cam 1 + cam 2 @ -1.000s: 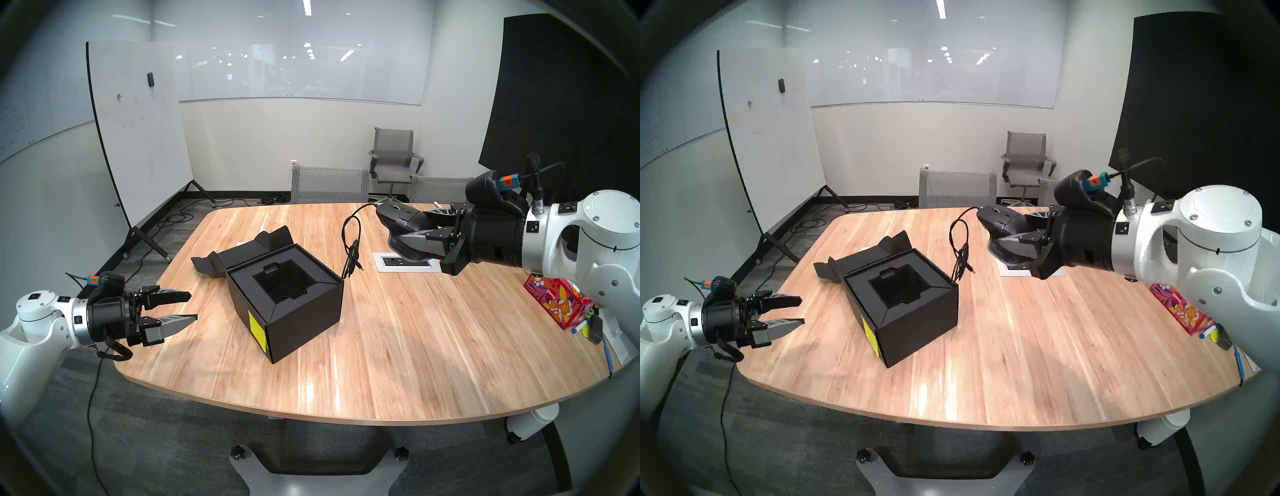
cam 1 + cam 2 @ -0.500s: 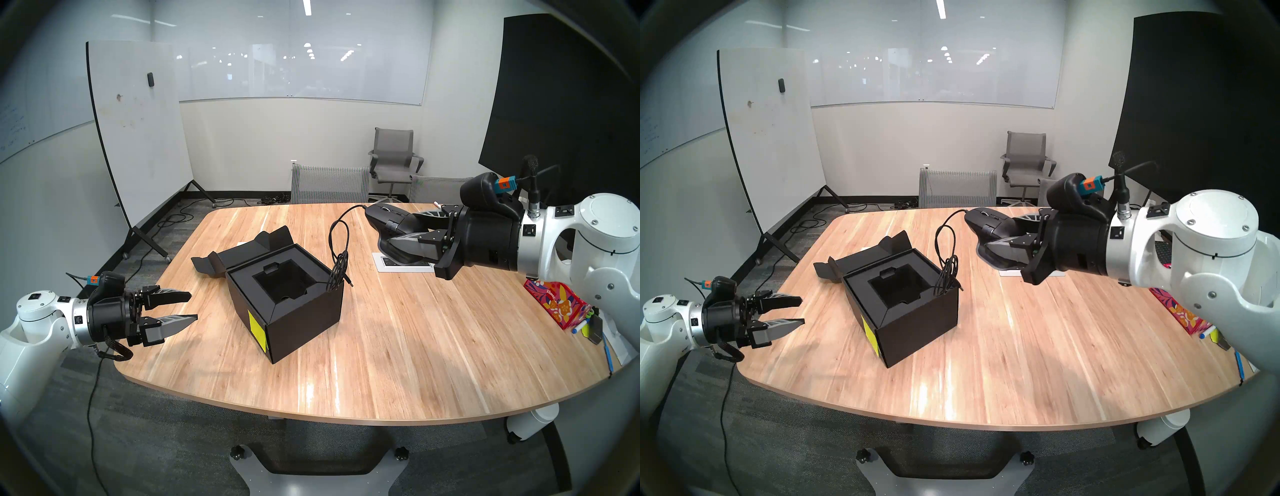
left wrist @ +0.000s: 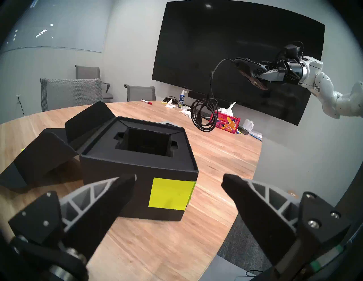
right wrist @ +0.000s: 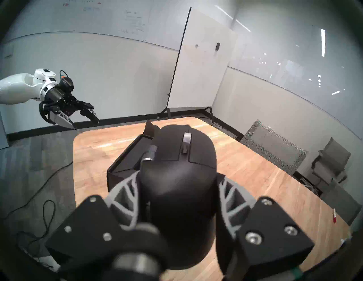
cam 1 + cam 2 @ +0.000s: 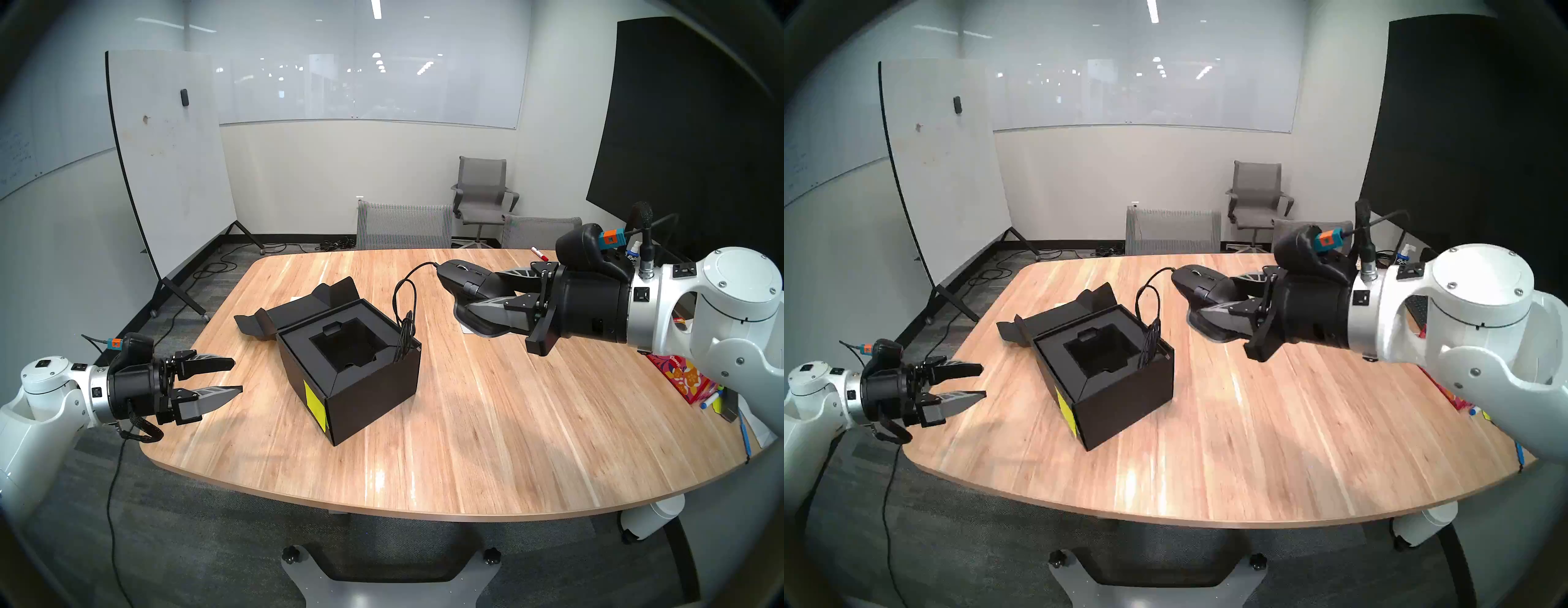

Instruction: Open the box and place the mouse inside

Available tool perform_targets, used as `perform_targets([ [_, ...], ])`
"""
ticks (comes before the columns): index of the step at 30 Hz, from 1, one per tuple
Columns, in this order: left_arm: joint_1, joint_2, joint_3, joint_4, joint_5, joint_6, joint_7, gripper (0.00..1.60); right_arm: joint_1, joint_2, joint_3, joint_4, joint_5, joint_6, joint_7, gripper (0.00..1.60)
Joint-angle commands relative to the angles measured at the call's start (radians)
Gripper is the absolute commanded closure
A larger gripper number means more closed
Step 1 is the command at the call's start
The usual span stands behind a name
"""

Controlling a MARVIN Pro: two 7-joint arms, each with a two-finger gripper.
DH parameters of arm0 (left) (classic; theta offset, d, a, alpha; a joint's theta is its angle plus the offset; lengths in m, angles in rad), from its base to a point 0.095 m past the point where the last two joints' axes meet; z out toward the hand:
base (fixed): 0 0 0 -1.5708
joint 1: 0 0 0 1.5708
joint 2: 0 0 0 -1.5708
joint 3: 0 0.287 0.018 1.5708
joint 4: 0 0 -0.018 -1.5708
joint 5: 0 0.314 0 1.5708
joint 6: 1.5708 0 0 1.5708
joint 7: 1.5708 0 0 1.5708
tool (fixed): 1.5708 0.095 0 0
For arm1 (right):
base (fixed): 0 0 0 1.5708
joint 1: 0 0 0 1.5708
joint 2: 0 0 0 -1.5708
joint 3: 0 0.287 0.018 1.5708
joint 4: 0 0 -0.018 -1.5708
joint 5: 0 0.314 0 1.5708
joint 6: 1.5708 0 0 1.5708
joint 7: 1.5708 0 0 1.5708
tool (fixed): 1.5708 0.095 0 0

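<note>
Black box (image 5: 368,384) lies open, mouse (image 5: 463,282) gripped by right hand (image 5: 477,293) above table (image 5: 509,416).

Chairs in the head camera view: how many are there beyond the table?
3. One mesh-backed chair at the table's far edge, a second to its right, and an office chair near the back wall. Others may be hidden.

Wood table (image 5: 488,424), whiteboard (image 5: 169,148), grey chairs (image 5: 483,191), red marker (image 5: 539,253), prob. tissue box (image 3: 225,121)
</note>
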Motion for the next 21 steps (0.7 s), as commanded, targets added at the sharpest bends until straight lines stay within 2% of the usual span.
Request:
perform_targets([
  [1, -0.003, 0.001, -0.005, -0.001, -0.002, 0.0, 0.0, 0.0, 0.036, 0.001, -0.004, 0.001, -0.011, -0.033, -0.006, 1.6],
  [21, -0.007, 0.001, -0.002, 0.002, 0.0, -0.001, -0.001, 0.0, 0.075, -0.002, -0.061, 0.001, -0.054, -0.073, -0.021, 1.6],
])
